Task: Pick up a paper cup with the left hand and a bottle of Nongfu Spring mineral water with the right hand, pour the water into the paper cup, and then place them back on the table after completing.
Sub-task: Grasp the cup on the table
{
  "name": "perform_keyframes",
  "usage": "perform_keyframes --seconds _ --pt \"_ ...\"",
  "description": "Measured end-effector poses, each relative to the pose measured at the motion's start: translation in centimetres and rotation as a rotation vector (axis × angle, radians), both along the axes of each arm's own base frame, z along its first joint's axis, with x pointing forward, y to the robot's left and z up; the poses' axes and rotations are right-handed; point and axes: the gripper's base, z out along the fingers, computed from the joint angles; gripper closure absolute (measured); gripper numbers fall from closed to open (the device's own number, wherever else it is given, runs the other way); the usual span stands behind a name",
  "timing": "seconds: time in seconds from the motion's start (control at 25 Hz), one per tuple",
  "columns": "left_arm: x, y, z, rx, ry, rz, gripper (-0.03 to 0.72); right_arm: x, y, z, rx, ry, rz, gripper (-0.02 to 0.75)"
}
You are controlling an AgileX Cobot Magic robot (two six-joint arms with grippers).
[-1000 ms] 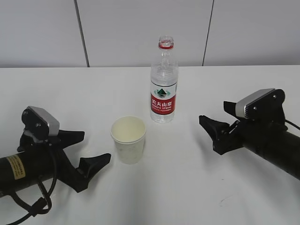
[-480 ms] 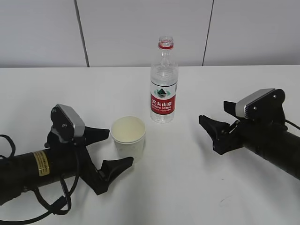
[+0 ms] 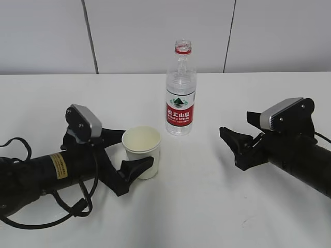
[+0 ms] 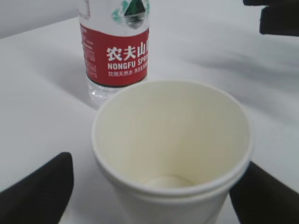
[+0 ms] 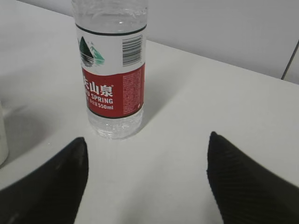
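An empty white paper cup (image 3: pixel 142 151) stands upright on the white table (image 3: pixel 207 206). My left gripper (image 3: pixel 132 151) is open with one finger on each side of the cup; in the left wrist view the cup (image 4: pixel 172 149) sits between the black fingertips (image 4: pixel 39 186), with a gap on the left side only. The uncapped Nongfu Spring bottle (image 3: pixel 181 90) with a red label stands upright just behind the cup. My right gripper (image 3: pixel 232 147) is open and empty, well right of the bottle and pointing at it; the right wrist view shows the bottle (image 5: pixel 111 70) ahead of the fingers.
A grey panelled wall (image 3: pixel 155 31) runs behind the table's far edge. The left arm's black cable (image 3: pixel 31 219) loops on the table at the front left. Bare tabletop lies between the bottle and my right gripper.
My left arm has moved forward and to the right, bringing its open fingers around the paper cup. The right arm and bottle have not moved; the cup has been nudged slightly.
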Motion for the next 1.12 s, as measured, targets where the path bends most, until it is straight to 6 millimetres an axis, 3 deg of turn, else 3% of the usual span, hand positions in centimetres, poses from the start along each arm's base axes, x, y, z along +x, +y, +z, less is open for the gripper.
perform_keyframes --seconds 0.44,0.8,1.12 --pt "0.6 -0.6 -0.5 -0.008 0.009 -0.041 0.097 0.0 0.0 0.0 0.001 -0.001 0.000 0.150" --pt "0.7 -0.5 -0.5 -0.011 0.011 -0.026 0.220 0.5 0.2 0.4 0.002 -0.023 0.011 0.150" --pt "1.7 1.4 -0.5 -0.012 0.009 0.039 0.224 2.5 0.8 -0.2 -0.004 -0.049 0.053 0.150"
